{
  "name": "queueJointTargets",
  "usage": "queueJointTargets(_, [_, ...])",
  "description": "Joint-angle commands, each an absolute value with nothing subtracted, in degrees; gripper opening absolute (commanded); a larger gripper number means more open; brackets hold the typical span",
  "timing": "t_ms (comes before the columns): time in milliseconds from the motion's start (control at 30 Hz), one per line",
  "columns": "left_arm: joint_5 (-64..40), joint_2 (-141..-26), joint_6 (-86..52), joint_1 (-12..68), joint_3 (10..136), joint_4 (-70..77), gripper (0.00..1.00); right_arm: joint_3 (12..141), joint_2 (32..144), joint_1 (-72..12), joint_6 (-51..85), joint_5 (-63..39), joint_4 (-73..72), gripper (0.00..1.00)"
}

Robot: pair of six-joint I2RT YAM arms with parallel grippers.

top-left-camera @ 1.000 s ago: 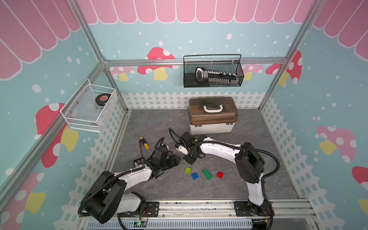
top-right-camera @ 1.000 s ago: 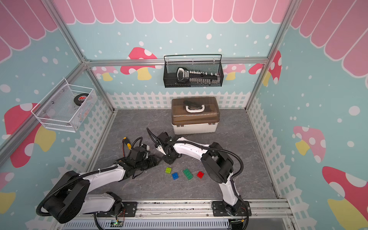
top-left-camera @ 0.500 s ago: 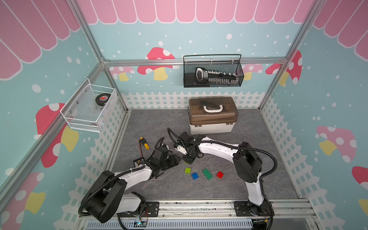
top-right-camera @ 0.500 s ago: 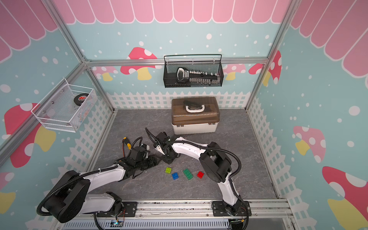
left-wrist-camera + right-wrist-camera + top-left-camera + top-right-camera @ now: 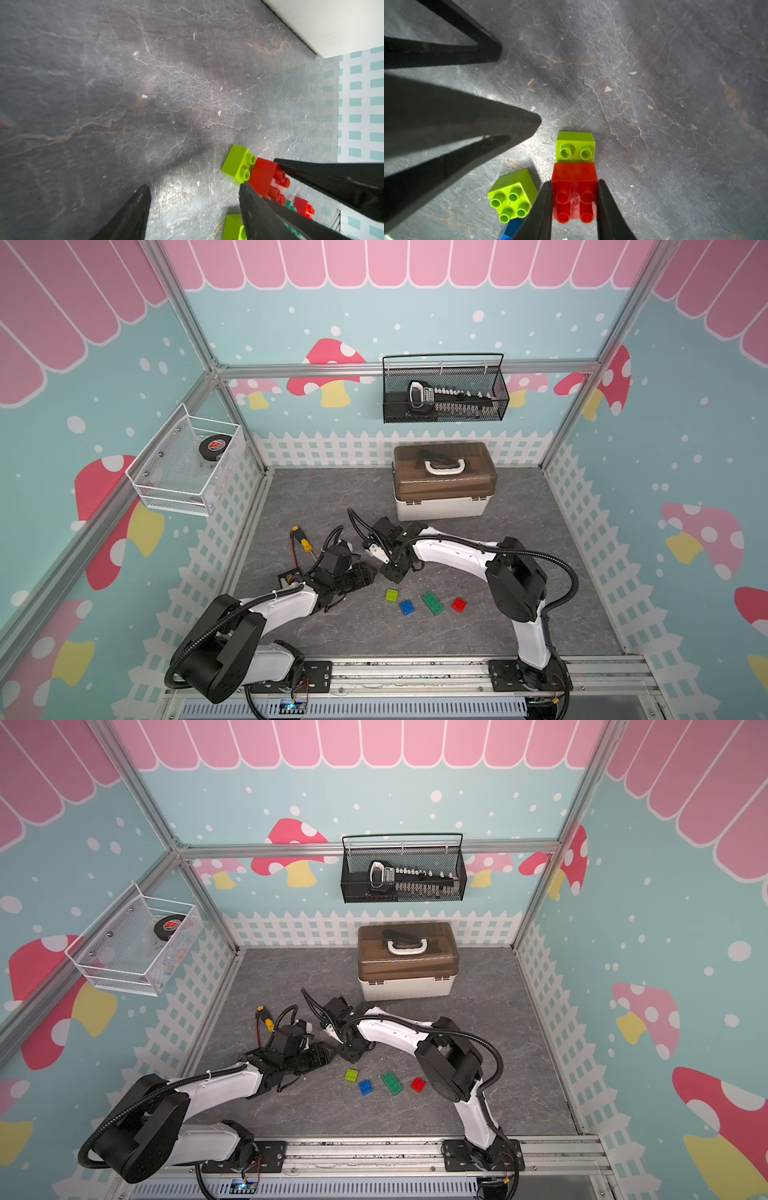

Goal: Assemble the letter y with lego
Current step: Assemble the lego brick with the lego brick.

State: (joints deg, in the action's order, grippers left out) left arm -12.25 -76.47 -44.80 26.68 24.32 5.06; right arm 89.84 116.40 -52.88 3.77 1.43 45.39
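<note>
Glossy plastic bricks (image 5: 574, 187) on matt, veined tabletop (image 5: 654, 83).

The floor (image 5: 457, 635) is cracked grey. There is a lime green brick (image 5: 511, 193), blue brick (image 5: 407, 607), dark green brick (image 5: 432, 603) and red brick (image 5: 574, 182).

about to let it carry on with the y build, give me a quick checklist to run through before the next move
1. right gripper shut on held red: ok, one finger on each side.
2. end lime flush against held red: ok, no gap shows at the seam.
3. left gripper open and empty: ok.
4. held pair lifted off the table: cannot tell.
5. loose lime, blue, dark green and loose red lying apart on the table: ok.
</note>
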Motion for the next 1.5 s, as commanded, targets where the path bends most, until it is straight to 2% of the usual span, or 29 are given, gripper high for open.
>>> queueJointTargets(0, [-12.26, -77.26, -45.34, 26.34, 24.50, 3.54, 0.70, 88.11, 118.12, -52.82, 4.92, 2.77, 47.66, 0.19])
queueJointTargets(200, [-12.07, -76.75, -45.16, 26.28, 24.43, 3.16, 0.70, 87.10, 117.42, -52.78, 6.12, 0.14, 46.31, 0.19])
queueJointTargets(733, [-12.21, -77.15, -45.20, 26.28, 24.43, 3.54, 0.70, 85.46, 118.14, -52.03, 10.97, 0.77, 45.70, 0.18])
queueJointTargets(1033, [-12.17, -77.00, -45.41, 26.28, 24.08, 3.70, 0.70, 92.11, 124.38, -52.01, 8.73, 3.38, 52.44, 0.17])
queueJointTargets(1267, [-12.04, -76.50, -45.29, 26.28, 24.08, 3.19, 0.70, 94.20, 124.94, -51.86, 8.90, 3.09, 51.68, 0.17])
queueJointTargets(1467, [-11.96, -75.56, -45.33, 26.28, 24.08, 2.37, 0.70, 101.04, 126.39, -51.42, 8.43, 3.30, 51.97, 0.18])
